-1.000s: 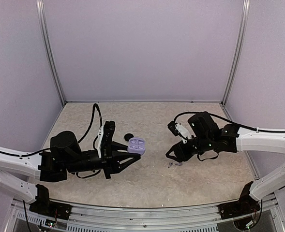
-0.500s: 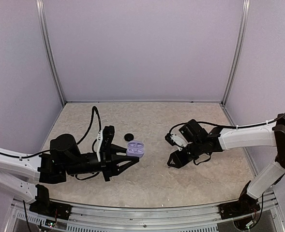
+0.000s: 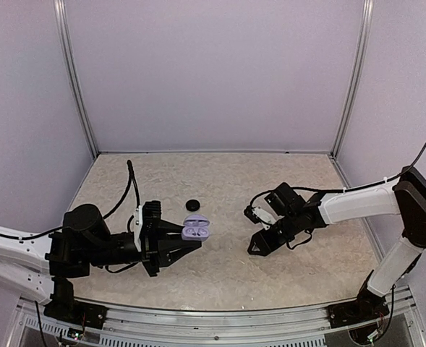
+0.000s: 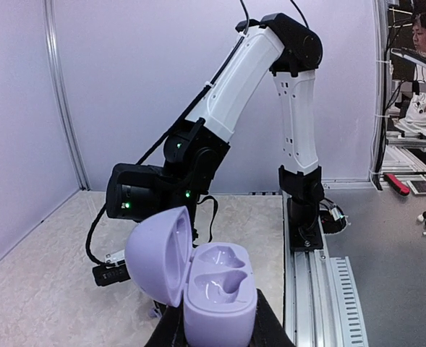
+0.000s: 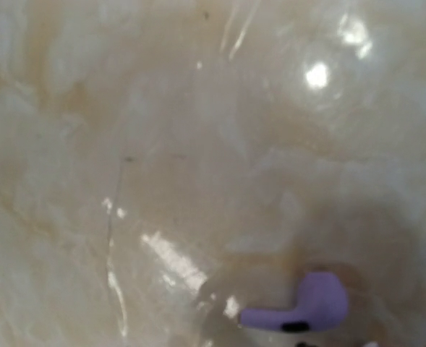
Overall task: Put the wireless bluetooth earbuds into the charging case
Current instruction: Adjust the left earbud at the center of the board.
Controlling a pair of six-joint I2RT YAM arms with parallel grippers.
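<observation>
We see left tool (image 3: 192,235) clamped on open case (image 3: 197,228); right tool (image 3: 259,246) low over surface (image 3: 220,181), half open; one earbud (image 5: 308,305) lies beneath it.

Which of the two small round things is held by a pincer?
The lavender charging case, lid open, gripped in the left pincer; the black disc lies alone on the table.

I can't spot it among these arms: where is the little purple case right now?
In the overhead view the case is left of centre, lid open, held in the left gripper, close to the small black disc.
</observation>
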